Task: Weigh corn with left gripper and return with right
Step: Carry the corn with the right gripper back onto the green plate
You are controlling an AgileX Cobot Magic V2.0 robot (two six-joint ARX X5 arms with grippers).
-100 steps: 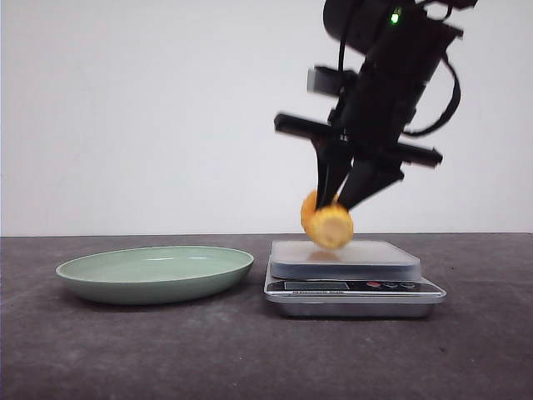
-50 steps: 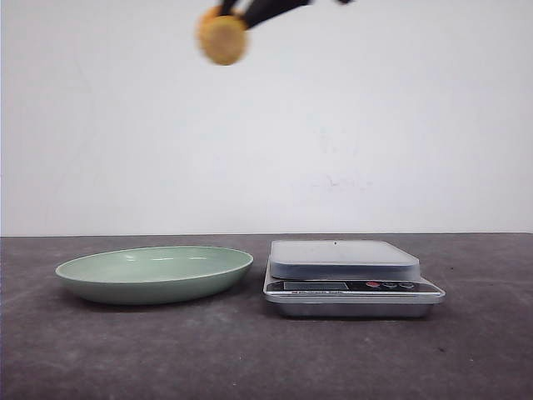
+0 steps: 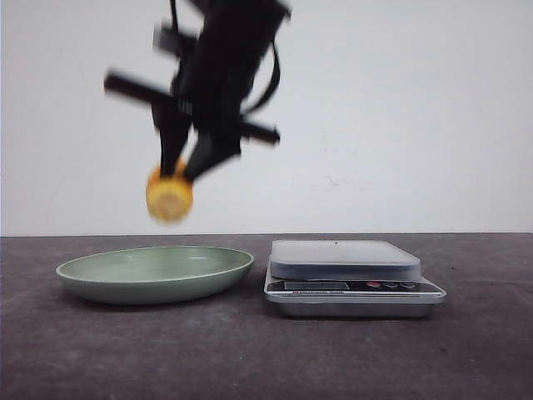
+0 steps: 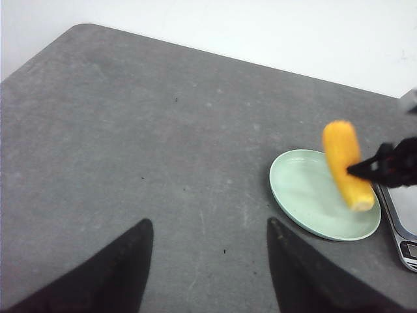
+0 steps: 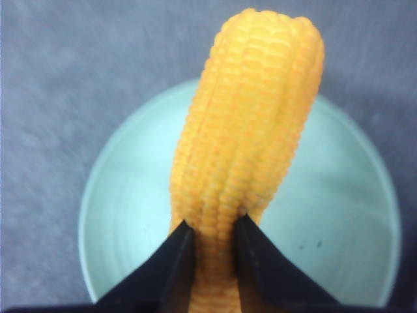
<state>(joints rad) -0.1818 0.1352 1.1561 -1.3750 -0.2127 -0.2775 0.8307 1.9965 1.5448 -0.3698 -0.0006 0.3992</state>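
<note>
- Here, the landmark is a shallow pale green plate (image 3: 154, 272) resting on a dark grey table (image 3: 266, 358); every place below is given relative to it.
- Away from the plate, seen only in the left wrist view, the left gripper (image 4: 207, 267) hangs over bare table with its two dark fingers spread wide apart and nothing between them.
- Directly above the plate, clear of its surface, hangs the corn (image 3: 169, 198), a stubby yellow-orange cob with its paler cut end facing the front camera.
- The right gripper (image 3: 181, 167) reaches down at a slant from above the plate, and its black fingertips pinch the corn from both sides; the arm looks motion-blurred.
- In the right wrist view, the corn (image 5: 247, 150) fills the centre, with the plate's rim (image 5: 88, 215) ringing it beneath.
- Half a second ago the corn was far higher, at the very top of the front view and a little further towards the scale; it now sits lower over the plate.
- One second ago it hovered just over the scale's platform.
- Just to the right of the plate stands a silver kitchen scale (image 3: 353, 279), its platform bare, unmoved throughout.
</note>
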